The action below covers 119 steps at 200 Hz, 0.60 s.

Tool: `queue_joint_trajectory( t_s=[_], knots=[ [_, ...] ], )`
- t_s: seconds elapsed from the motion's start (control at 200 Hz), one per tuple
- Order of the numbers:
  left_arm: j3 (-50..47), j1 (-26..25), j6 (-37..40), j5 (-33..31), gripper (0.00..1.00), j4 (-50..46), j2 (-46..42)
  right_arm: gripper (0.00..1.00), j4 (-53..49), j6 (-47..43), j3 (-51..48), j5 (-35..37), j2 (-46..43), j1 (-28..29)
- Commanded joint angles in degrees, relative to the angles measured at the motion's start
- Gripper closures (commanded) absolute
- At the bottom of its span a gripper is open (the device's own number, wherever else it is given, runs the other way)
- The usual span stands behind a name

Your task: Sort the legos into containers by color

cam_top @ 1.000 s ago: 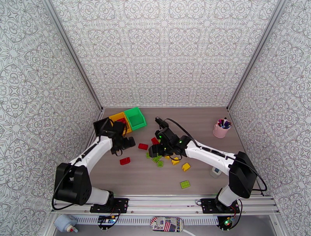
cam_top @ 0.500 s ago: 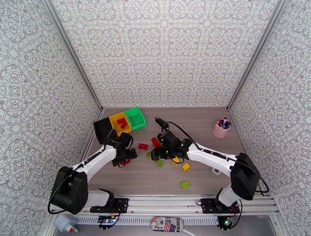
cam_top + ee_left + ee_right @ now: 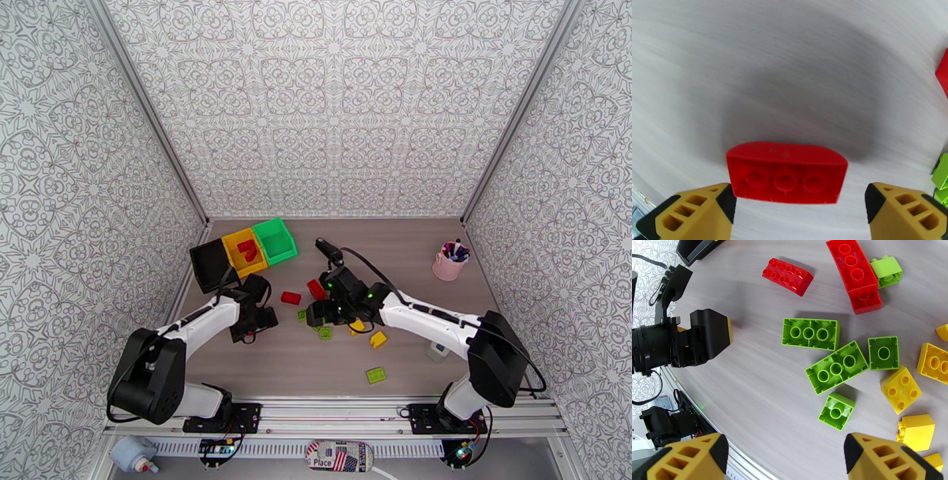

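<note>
Left tool (image 3: 798,205) | jaws apart | red lego (image 3: 787,171) lies between them

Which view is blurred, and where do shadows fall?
Left wrist view: the table smears into curved streaks, while the red brick is fairly sharp, a broad dark shadow behind it. Right wrist view: sharp, with soft shadows beside the bricks; the long red brick looks bowed by the lens. Top view: sharp and evenly lit.

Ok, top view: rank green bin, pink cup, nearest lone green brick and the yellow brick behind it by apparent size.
1. Green bin.
2. Pink cup.
3. Green brick and yellow brick look about alike; not ranked.
</note>
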Motion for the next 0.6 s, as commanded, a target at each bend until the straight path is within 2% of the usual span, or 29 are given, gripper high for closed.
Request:
queue_joint_trajectory(
  t_s=[0.0,0.25,0.59],
  knots=[
    [-0.63,0.59,0.85,0.86,0.13,1.54,0.99,0.19,1.01,0.66,-0.47,-0.49,-0.10,0.57],
    [-0.64,0.66,1.63,0.19,0.21,2.37,3.51,0.21,1.17,0.64,0.15,-0.91,0.61,0.60],
    [-0.06,1.05,1.82,0.21,0.23,3.79,5.46,0.21,1.19,0.66,1.02,-1.07,0.84,0.65]
  ],
)
